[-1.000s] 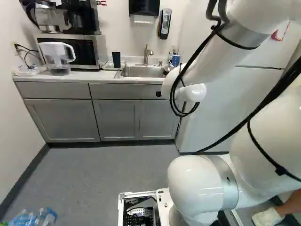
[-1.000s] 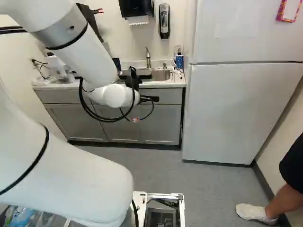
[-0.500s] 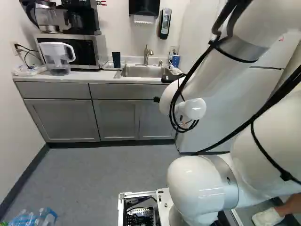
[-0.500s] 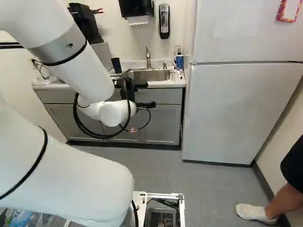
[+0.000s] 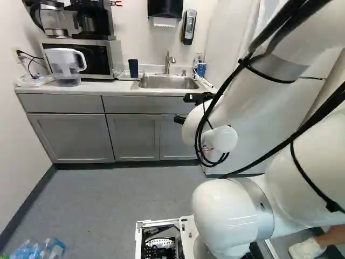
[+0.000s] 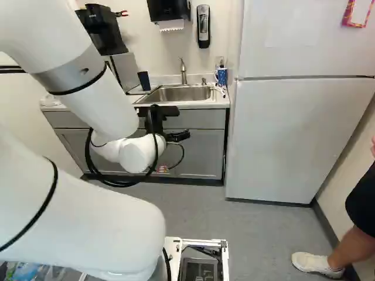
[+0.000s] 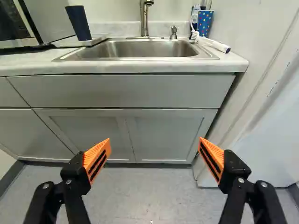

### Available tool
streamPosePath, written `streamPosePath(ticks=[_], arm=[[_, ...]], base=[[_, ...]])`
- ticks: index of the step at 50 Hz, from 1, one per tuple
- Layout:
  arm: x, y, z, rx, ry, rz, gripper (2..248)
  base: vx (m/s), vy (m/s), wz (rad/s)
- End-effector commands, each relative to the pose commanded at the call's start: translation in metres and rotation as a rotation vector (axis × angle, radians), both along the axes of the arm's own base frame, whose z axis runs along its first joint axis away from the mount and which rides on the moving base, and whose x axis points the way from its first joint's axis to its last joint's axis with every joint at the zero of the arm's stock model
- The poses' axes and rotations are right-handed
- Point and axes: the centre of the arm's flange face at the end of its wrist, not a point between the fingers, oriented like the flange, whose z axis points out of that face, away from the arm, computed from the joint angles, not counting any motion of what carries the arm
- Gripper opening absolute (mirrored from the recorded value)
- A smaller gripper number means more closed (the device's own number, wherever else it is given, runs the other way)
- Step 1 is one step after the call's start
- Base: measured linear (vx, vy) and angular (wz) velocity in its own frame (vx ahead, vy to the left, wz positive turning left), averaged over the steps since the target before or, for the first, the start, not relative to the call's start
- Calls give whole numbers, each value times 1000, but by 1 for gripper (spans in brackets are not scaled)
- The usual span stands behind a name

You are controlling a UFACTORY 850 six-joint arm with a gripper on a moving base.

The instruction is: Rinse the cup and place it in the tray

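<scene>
Left base view: the cup [image 5: 133,68] stands on the tray [image 5: 123,77] beside the sink [image 5: 167,82]. Right base view: the arm [image 6: 96,93] is short of the tabletop [image 6: 205,105]. Wrist view: the gripper [image 7: 155,141] is wide and empty. Placement appears complete; rinsing cannot be confirmed. Next, verify cup stability, then retract clear.

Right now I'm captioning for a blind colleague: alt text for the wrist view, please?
A robot's open pincer, its two orange-padded fingers wide apart, faces grey cabinets under a steel sink. Beside the sink, a dark blue cup stands at a pale tray; on the sink's other side is a dotted blue cup.
</scene>
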Motion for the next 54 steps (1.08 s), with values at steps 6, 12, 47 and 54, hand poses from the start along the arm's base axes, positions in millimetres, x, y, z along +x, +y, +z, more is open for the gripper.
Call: streamPosePath(ticks=[6, 12, 47, 54], arm=[[-4, 1, -3, 1, -10, 4, 247], [-8, 2, -5, 1, -17, 8, 247], [-14, 3, -9, 2, -29, 14, 247], [-14, 3, -9, 2, -29, 14, 247]], base=[[0, 0, 0], [0, 0, 0], [0, 0, 0], [0, 0, 0]])
